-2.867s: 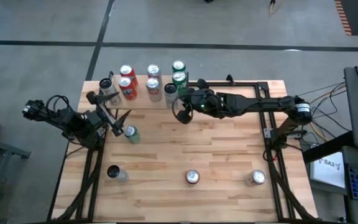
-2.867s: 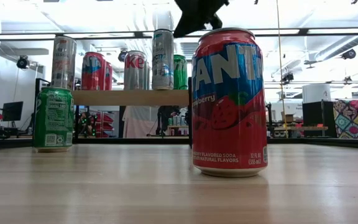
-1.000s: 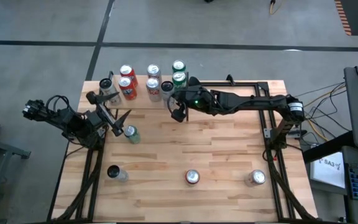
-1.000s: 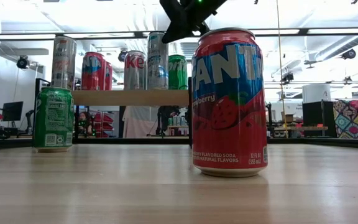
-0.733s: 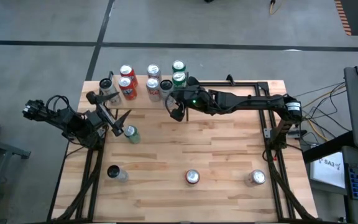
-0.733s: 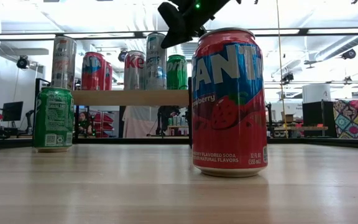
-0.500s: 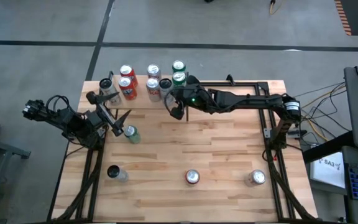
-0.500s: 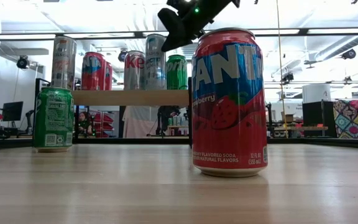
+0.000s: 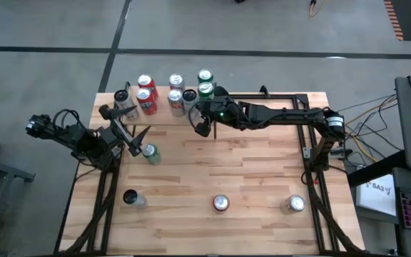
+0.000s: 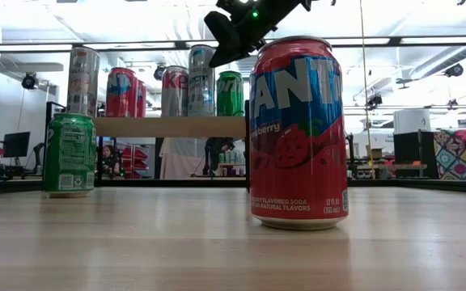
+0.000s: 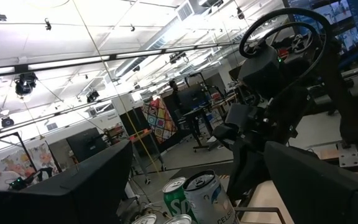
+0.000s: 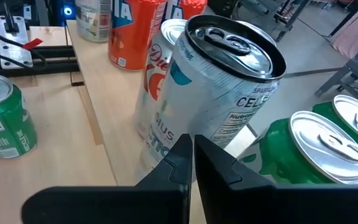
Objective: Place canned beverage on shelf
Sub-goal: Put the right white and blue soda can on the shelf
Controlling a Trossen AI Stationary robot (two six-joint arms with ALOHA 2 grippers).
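The shelf (image 9: 164, 118) stands at the table's far left and bears several upright cans. Among them is a slim silver can (image 9: 189, 98), between a silver cola can (image 9: 176, 100) and a green can (image 9: 205, 91). My right gripper (image 9: 200, 124) is shut and reaches in from the table's right. Its tips (image 12: 193, 152) are at the silver can's side (image 12: 222, 99). My left gripper (image 9: 135, 138) waits open at the table's left edge, beside a green can (image 9: 149, 152) that stands on the table. My right gripper touches the slim silver can with its shut fingertips, low on the can's side wall (image 12: 180, 127). The fingers come slanting down from the table's right and near side. The can stands upright on the shelf board.
Red cans (image 9: 148, 100) and another slim can (image 9: 123, 100) fill the shelf's left part. On the table stand a dark-topped can (image 9: 131, 198), a red Fanta can (image 10: 298, 133) and one more can (image 9: 295, 205) near the front edge. Black frame posts (image 9: 309, 153) run along the right.
My right gripper, staying shut, has edged toward the table's left along the shelf. The slim silver can has slid a little leftward with it, upright, closer to the silver cola can.
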